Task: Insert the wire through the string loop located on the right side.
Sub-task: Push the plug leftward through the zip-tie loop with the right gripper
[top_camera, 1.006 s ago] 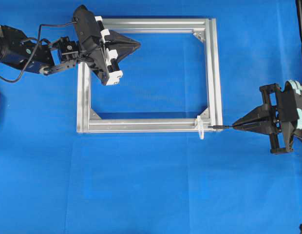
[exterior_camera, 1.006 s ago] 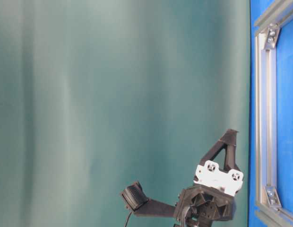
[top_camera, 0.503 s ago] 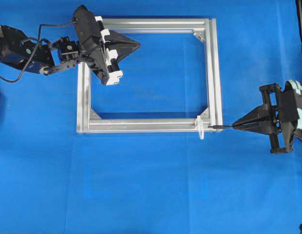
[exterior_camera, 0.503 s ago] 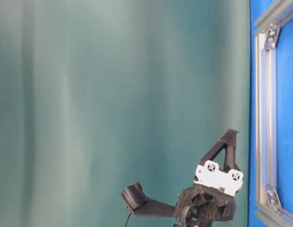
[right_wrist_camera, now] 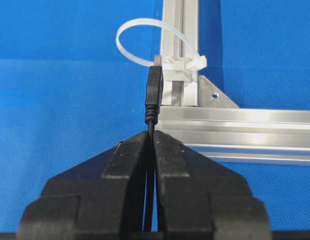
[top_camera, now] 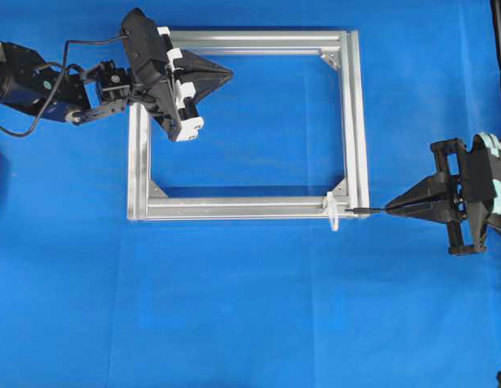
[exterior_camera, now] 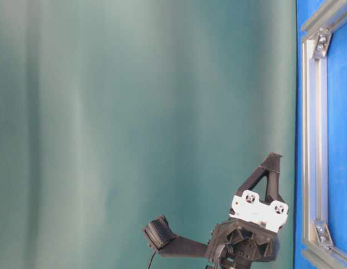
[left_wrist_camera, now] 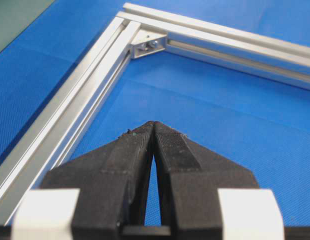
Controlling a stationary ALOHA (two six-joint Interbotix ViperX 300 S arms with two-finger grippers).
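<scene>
Right end effector (right_wrist_camera: 151,137) pinches thin black wire (right_wrist_camera: 154,92) before translucent white string loop (right_wrist_camera: 140,42).

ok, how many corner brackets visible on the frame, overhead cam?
3. On the frame: top-right corner bracket, bottom-right corner bracket, bottom-left corner bracket. A fourth at top-left may be hidden under the left gripper.

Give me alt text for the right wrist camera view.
The right gripper, shut on the wire, points its black plug at a white string loop fastened to the silver frame on a blue surface; the plug's tip has not clearly entered the loop.
</scene>
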